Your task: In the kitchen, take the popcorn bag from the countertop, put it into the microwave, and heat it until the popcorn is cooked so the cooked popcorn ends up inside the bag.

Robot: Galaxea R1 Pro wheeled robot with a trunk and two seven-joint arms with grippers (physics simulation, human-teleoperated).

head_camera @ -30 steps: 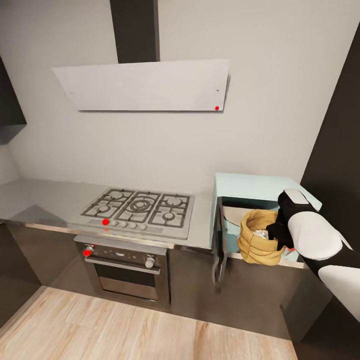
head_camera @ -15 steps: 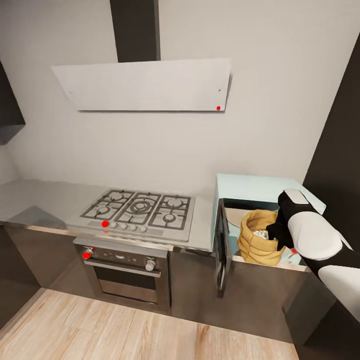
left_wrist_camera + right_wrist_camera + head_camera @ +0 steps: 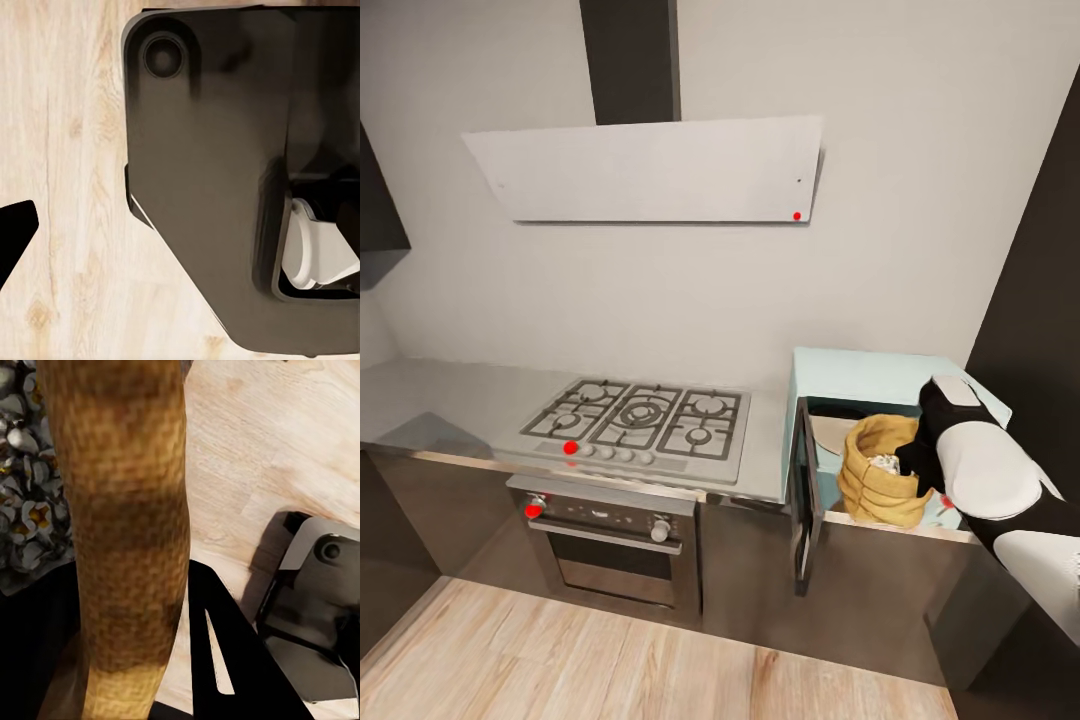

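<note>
At lower right of the head view, we see our right gripper (image 3: 912,462) clamped on the bag's (image 3: 878,472) rim at the open microwave (image 3: 860,375) mouth, popcorn (image 3: 22,521) inside. Releasing, shutting the door (image 3: 802,500) and heating remain. Left jaws: empty.

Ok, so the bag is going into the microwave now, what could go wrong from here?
The wrinkly mustard-yellow popcorn bag, held by the right gripper, sits at the front edge of the pale mint-blue microwave; released here, it might tip out onto the floor. The bag is open-topped, so the whitish kernels could spill if it tilts. The dark glass door stands open beside the bag; it may not close unless the bag goes deeper.
</note>
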